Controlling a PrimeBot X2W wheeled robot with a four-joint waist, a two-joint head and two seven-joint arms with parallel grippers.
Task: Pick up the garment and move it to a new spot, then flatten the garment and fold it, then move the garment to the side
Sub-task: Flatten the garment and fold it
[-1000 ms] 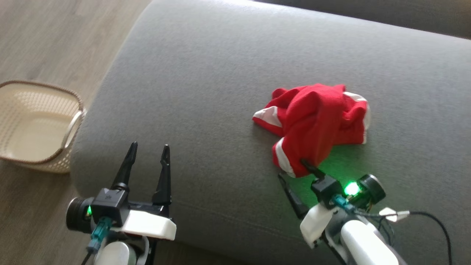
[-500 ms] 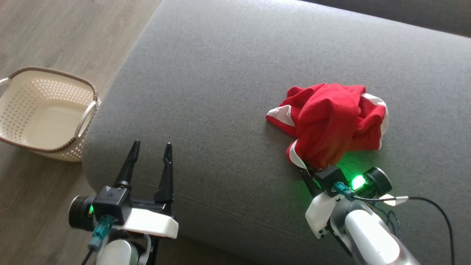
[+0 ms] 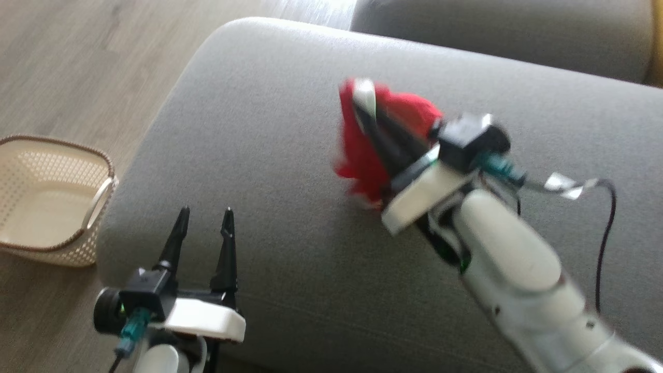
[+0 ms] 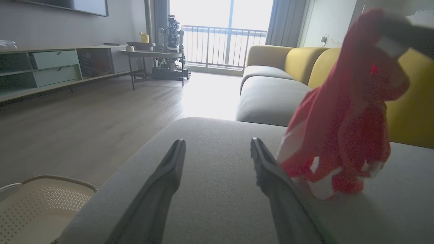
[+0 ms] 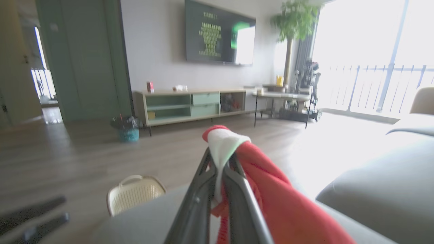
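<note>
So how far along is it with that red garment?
Pickup looks done: the right gripper is shut on the red garment, which dangles over the grey cushion. In hand: seemingly carrying it to a new spot. Left: flattening, folding, moving aside; the left gripper is open.

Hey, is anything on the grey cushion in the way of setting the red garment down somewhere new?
Nothing visible. The right tool grips the garment over the grey cushion; the open left tool sits near its front edge.
</note>
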